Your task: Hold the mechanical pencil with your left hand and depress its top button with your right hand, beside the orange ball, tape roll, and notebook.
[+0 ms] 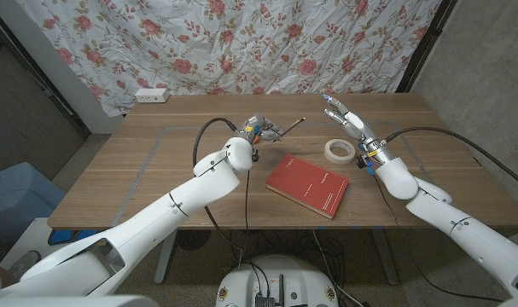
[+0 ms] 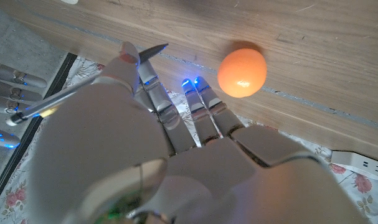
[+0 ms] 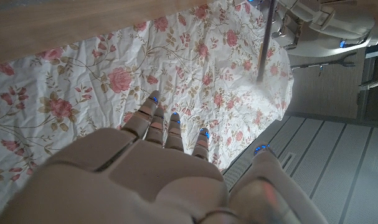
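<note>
Left hand gripping the mechanical pencil above the table; right hand raised, fingers spread, holding nothing.

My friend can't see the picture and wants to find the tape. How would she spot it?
Look at the wooden table, then at the red notebook lying near its middle. Just beyond the notebook's far right corner lies the tape roll, near the robot's raised right hand. It is the only pale ring with a hole through it.
</note>
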